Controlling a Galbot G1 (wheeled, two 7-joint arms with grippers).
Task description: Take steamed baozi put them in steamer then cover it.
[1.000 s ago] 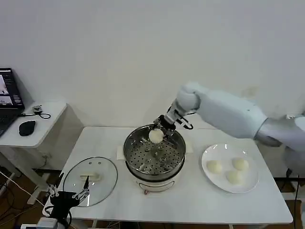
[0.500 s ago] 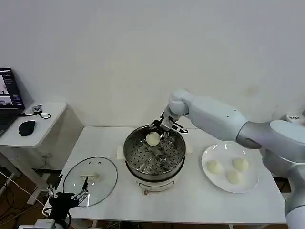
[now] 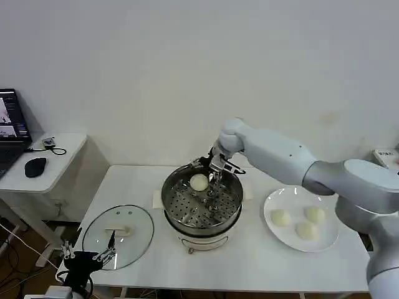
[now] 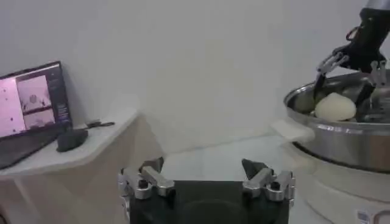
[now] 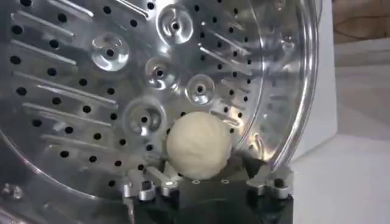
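Steel steamer [image 3: 201,202]; cover [image 3: 118,235] left, plate [image 3: 302,218] right.

Steamer [image 4: 341,137] cut off at right edge of left wrist view. Laptop [image 3: 11,128] cut off at left edge of head view. In right wrist view, bottom of bun [image 5: 199,148] hidden behind right gripper [image 5: 207,182]; fingers visible, wide open.
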